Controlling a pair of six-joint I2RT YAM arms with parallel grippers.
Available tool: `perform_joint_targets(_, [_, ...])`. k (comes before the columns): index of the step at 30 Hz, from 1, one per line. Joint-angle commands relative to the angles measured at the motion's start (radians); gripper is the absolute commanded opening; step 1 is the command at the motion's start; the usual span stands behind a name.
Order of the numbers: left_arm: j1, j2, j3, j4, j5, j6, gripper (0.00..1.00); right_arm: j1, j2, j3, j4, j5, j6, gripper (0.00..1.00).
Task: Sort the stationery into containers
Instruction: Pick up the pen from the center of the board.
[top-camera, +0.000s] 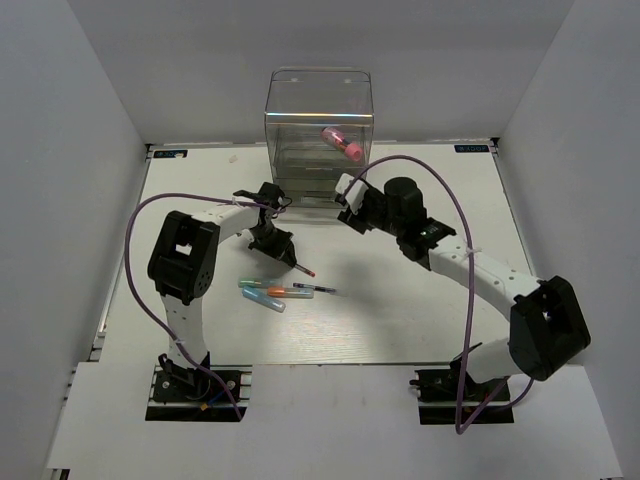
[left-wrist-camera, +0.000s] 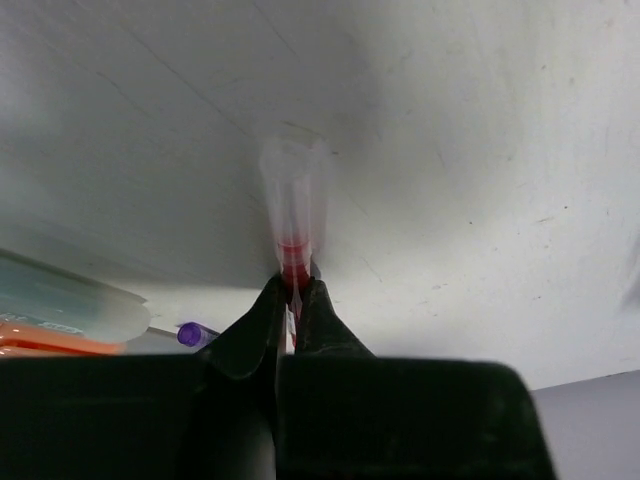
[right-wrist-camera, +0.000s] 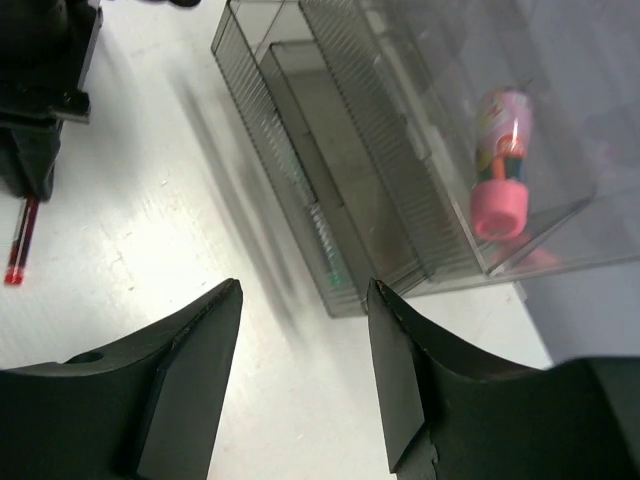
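Left pincer (left-wrist-camera: 293, 288) is clenched on one red pen (left-wrist-camera: 292, 200), in front of the organiser (top-camera: 318, 110), left of its centre. The pen's long axis runs straight out from the fingertips, and its red end slants away from the organiser. Right pincer (right-wrist-camera: 305, 295) is released and empty, close before the organiser's front. One pink tube (top-camera: 342, 142) lies tilted in the organiser's upper part. Further out, three markers (top-camera: 270, 300) and one dark pen (top-camera: 315, 289) lie on the surface (top-camera: 400, 300).

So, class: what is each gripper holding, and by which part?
Left gripper pinches a red pen by one end; right gripper is open, holding nothing.
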Motion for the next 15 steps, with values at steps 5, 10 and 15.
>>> perform_joint_targets(5, [-0.007,-0.075,-0.028,0.016,-0.122,0.012,0.00,-0.014,-0.110,-0.111,0.012,-0.035,0.078,0.61])
perform_joint_targets(10, [-0.017,-0.228,-0.037,0.072,-0.122,0.024,0.00,-0.023,-0.153,-0.169,0.021,-0.035,0.077,0.61])
perform_joint_targets(15, [-0.017,-0.294,0.021,0.134,-0.131,0.015,0.00,-0.032,-0.182,-0.223,0.008,-0.033,0.070,0.59])
